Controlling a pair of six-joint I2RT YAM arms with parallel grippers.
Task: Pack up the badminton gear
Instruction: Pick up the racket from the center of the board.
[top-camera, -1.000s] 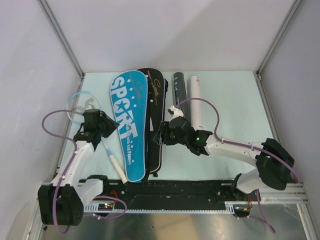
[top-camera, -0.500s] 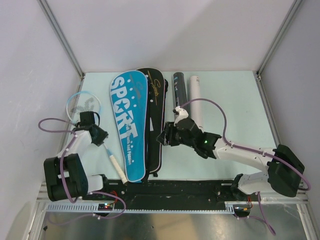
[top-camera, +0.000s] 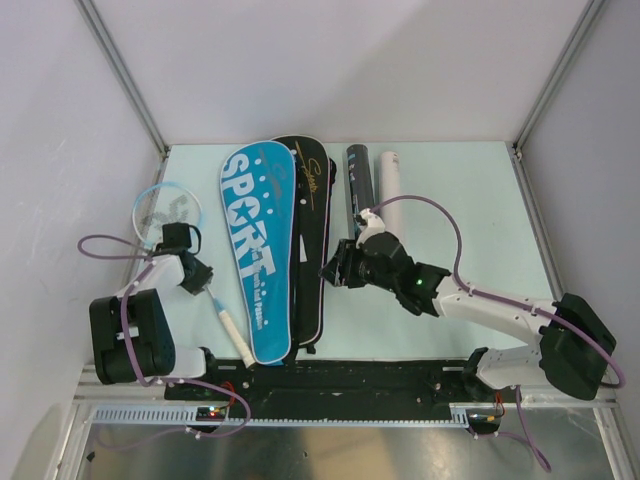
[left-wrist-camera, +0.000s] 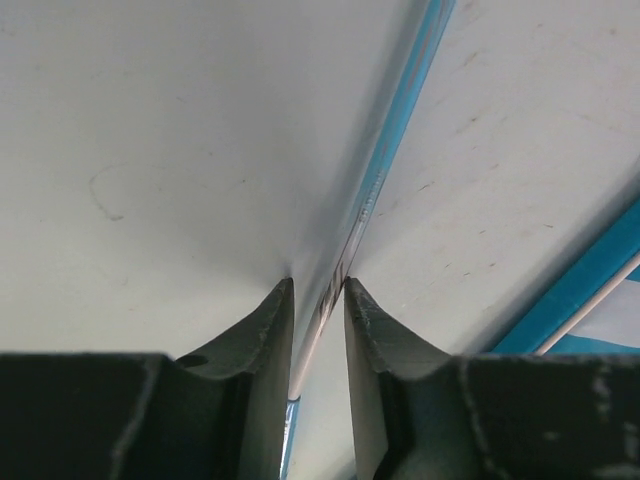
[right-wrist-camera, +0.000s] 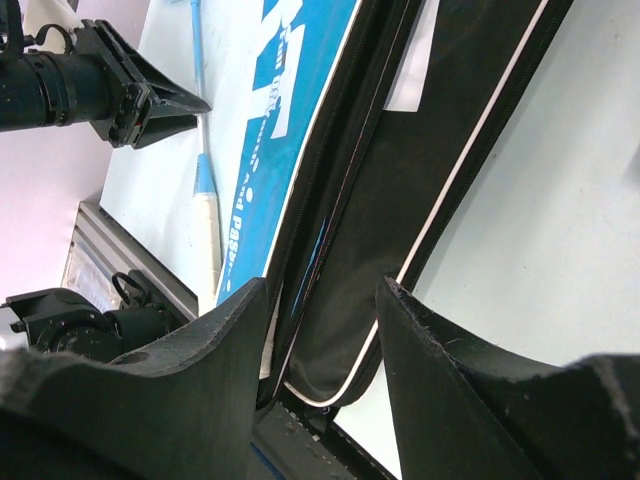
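Left gripper (left-wrist-camera: 318, 287) closely flanks the thin, slick blue racket (left-wrist-camera: 385, 170) shaft; grip unclear. Right gripper (right-wrist-camera: 322, 290), agape and empty, hovers over the white-piped black cover (right-wrist-camera: 440, 150).

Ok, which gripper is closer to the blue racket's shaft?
Left. The left gripper straddles the racket shaft; the right gripper hangs over the black cover, beyond the blue cover.

You look down on a pale mint counter (top-camera: 470, 200), boxed in by a plain white back wall (top-camera: 340, 70) and side walls (top-camera: 50, 150). Aluminium posts (top-camera: 120, 75) rise from its two far corners. A black rail (top-camera: 380, 378) lines the near edge, with a metal sheet (top-camera: 350, 450) beyond. The light is soft and even.
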